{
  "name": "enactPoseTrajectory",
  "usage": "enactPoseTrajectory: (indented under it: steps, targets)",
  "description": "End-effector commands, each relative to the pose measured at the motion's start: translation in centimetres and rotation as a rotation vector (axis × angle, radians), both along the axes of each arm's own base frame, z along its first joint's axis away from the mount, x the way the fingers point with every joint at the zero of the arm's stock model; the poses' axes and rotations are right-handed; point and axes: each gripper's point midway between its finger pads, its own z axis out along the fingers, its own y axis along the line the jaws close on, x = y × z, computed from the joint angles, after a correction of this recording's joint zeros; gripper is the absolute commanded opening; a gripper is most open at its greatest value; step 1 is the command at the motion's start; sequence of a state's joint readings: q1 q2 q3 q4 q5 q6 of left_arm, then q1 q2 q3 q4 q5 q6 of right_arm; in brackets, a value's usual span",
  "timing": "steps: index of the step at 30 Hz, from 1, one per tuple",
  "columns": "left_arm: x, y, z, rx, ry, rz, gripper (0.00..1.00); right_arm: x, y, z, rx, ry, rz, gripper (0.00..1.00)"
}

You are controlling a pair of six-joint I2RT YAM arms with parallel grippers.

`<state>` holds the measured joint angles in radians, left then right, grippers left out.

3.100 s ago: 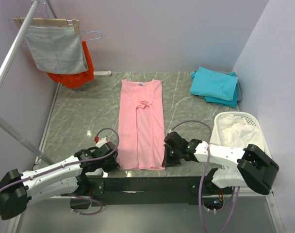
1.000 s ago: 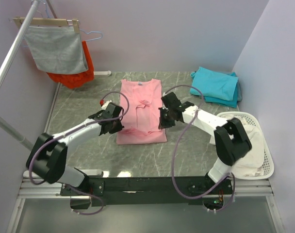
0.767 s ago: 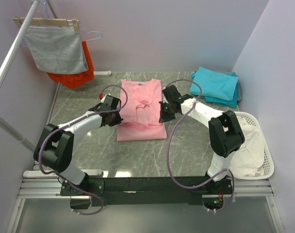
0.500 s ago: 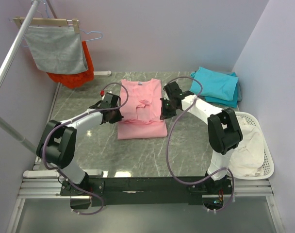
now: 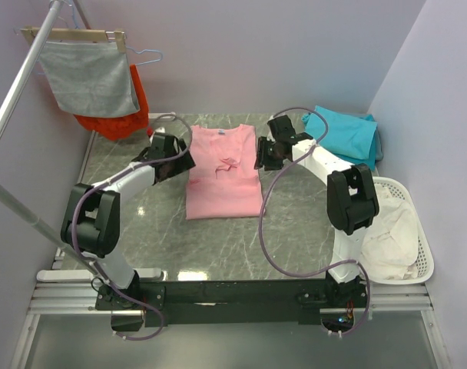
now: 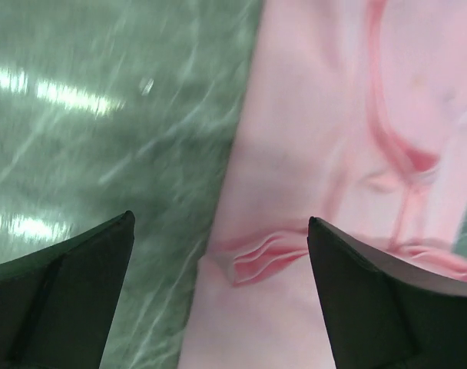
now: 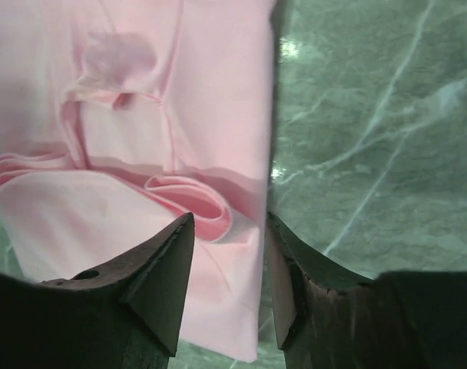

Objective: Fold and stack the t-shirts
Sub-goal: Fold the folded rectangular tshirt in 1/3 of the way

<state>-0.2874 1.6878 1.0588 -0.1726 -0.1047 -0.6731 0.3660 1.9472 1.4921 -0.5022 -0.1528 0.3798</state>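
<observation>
left gripper (image 6: 218, 223): spread wide, empty, over left edge of pink t-shirt (image 5: 223, 181) folded at table (image 5: 126, 207) centre. right gripper (image 7: 227, 219): parted narrowly, nothing visibly clamped, above right-edge fold. both arms stretched far forward. teal t-shirts (image 5: 339, 134) stacked far right; basket (image 5: 427, 257) near right. wrist views motion-blurred.

Pink t-shirt (image 5: 223, 183): one
Teal t-shirts (image 5: 339, 135): one pile, at least two layers showing, exact number unclear
Hung garments: two, a grey cloth (image 5: 91, 77) and an orange-red garment (image 5: 120, 120)
Hangers: two, a wooden hanger (image 5: 72, 34) and a wire hanger (image 5: 145, 55)
White laundry basket (image 5: 395, 187): one
Grippers: two, left gripper (image 5: 180, 160) and right gripper (image 5: 263, 157)
</observation>
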Motion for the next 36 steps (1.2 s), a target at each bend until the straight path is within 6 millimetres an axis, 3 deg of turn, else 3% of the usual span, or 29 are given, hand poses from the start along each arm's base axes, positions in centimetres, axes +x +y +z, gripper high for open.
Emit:
enactPoseTrajectory:
  steps: [1, 6, 8, 11, 14, 25, 29, 32, 36]
  targets:
    - [2.5, -2.0, 5.8, -0.052, -0.135, -0.093, 0.99, -0.5, 2.6, 3.4, 0.120, -0.060, 0.071, 0.50]
    - [-0.1, -5.7, 5.6, -0.215, -0.095, -0.273, 1.00, -4.0, 4.7, 2.9, 0.166, -0.008, 0.151, 0.50]
    - [-1.8, -7.1, 4.8, -0.287, -0.052, -0.345, 0.99, -4.4, 5.1, 2.8, 0.176, 0.000, 0.160, 0.50]
    - [-2.7, -8.1, 4.0, -0.343, -0.051, -0.399, 1.00, -4.2, 5.1, 1.7, 0.168, 0.014, 0.152, 0.50]
    - [-2.8, -8.6, 3.1, -0.354, -0.038, -0.435, 1.00, -3.9, 4.9, 0.4, 0.138, 0.033, 0.145, 0.50]
    - [0.7, -8.9, 0.4, -0.304, -0.050, -0.431, 0.99, -1.3, 4.2, -5.0, 0.050, 0.087, 0.112, 0.50]
    - [2.3, -8.2, 1.6, -0.244, -0.114, -0.412, 0.99, -0.1, 4.1, -5.5, 0.049, 0.062, 0.100, 0.50]
    - [3.3, -7.8, 3.8, -0.206, -0.172, -0.403, 0.99, 0.2, 4.0, -5.2, 0.055, 0.059, 0.099, 0.51]
    - [3.4, -7.3, 8.3, -0.187, -0.271, -0.399, 0.99, 0.5, 4.3, -4.3, 0.080, 0.030, 0.103, 0.51]
